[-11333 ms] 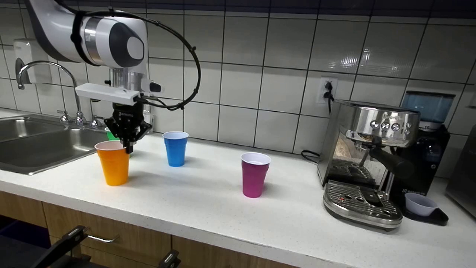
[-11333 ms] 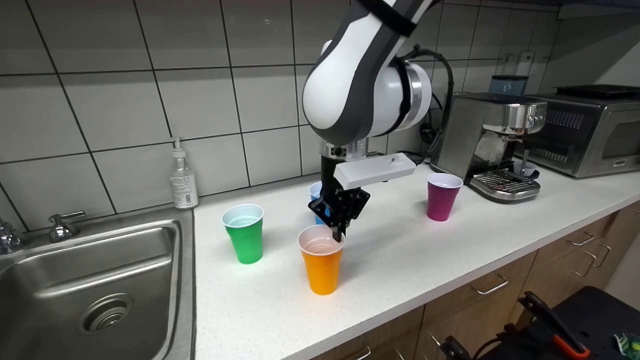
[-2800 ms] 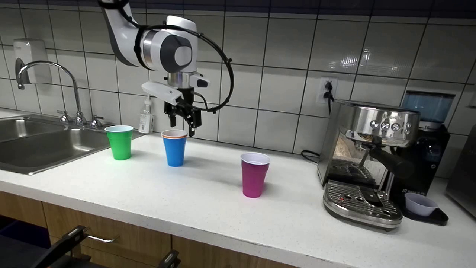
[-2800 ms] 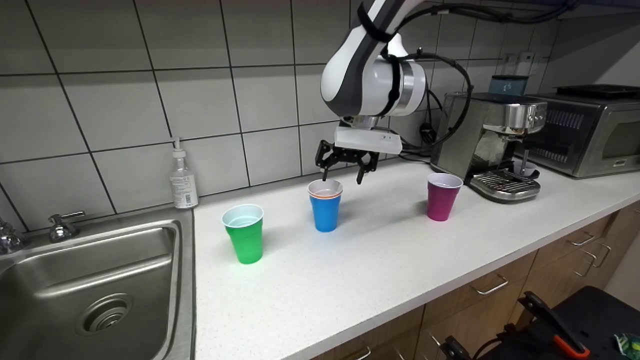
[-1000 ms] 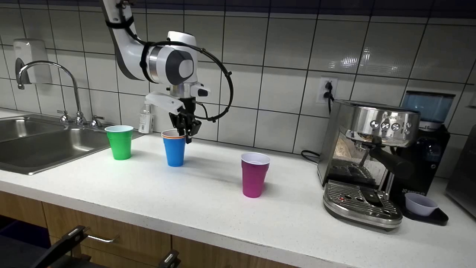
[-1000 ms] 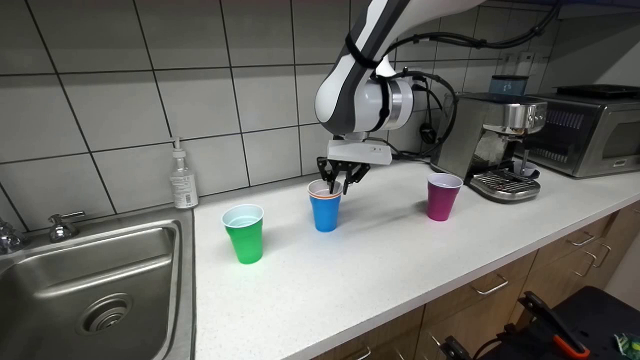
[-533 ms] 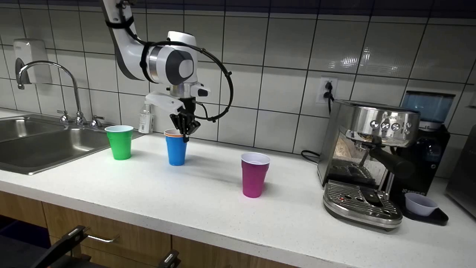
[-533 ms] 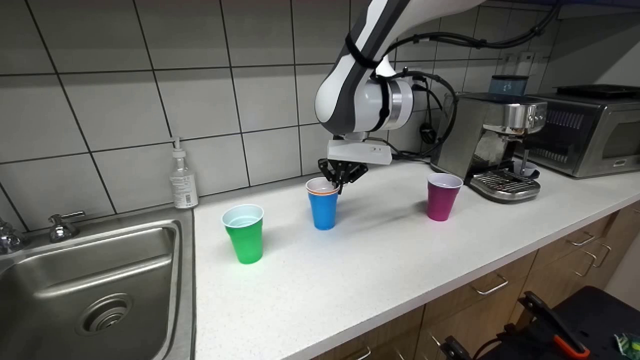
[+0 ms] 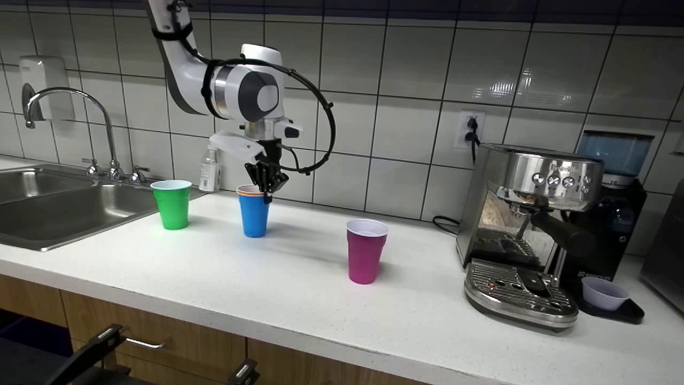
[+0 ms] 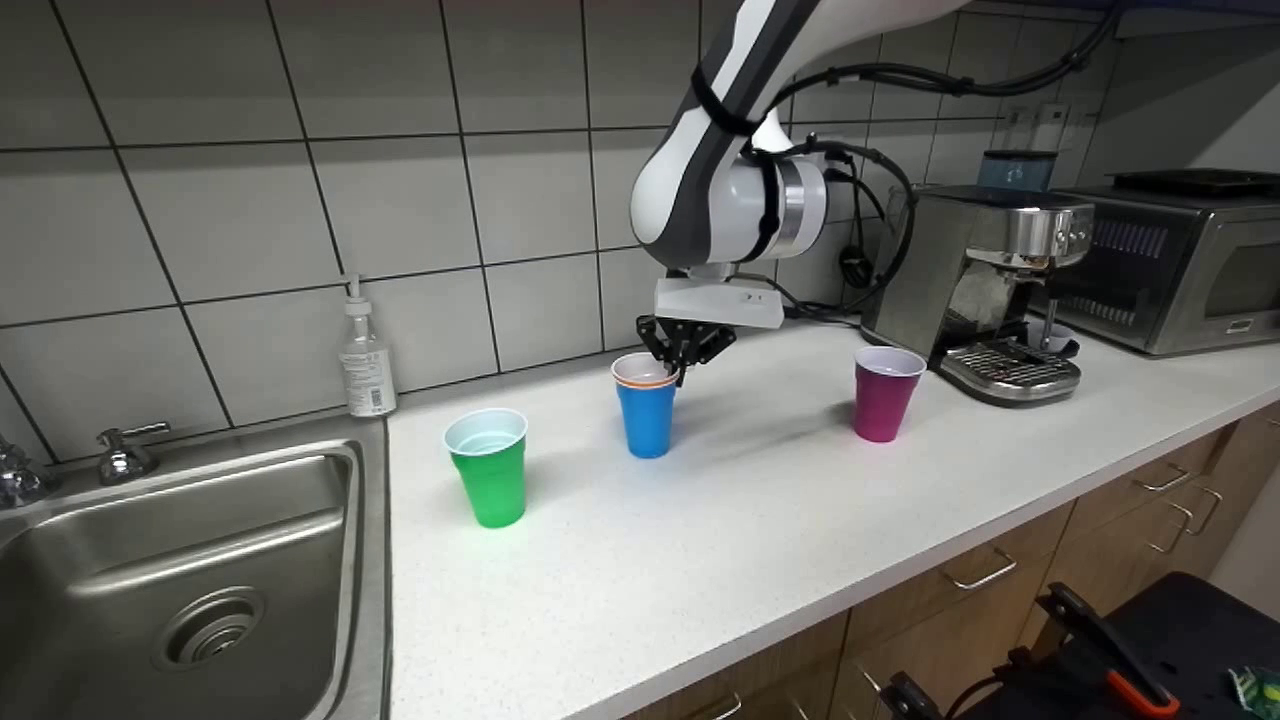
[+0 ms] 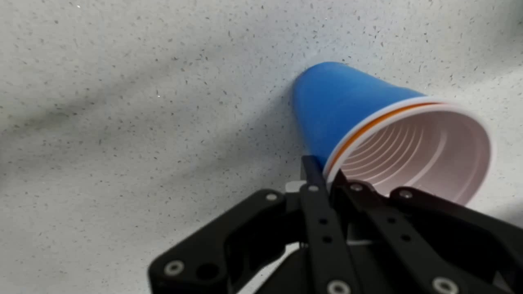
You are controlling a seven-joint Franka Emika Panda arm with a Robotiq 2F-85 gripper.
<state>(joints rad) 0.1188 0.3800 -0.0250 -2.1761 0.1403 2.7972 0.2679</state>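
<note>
Two fingers (image 11: 315, 204) clenched on nested rims
Wrist view: nearly together, they pinch the blue cup (image 11: 341, 104) and the orange cup (image 11: 435, 151) within it, one finger outside, one inside. Both exterior views: this pair upright just below them; green cup (image 9: 173, 207) and purple cup (image 10: 886, 397) well apart.

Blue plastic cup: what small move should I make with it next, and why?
I'd probably ease the hand straight up a little. It is shut on one side of the stacked rims, one finger inside the orange plastic cup, the other outside the blue plastic cup, so a short lift should show whether both come up together.
</note>
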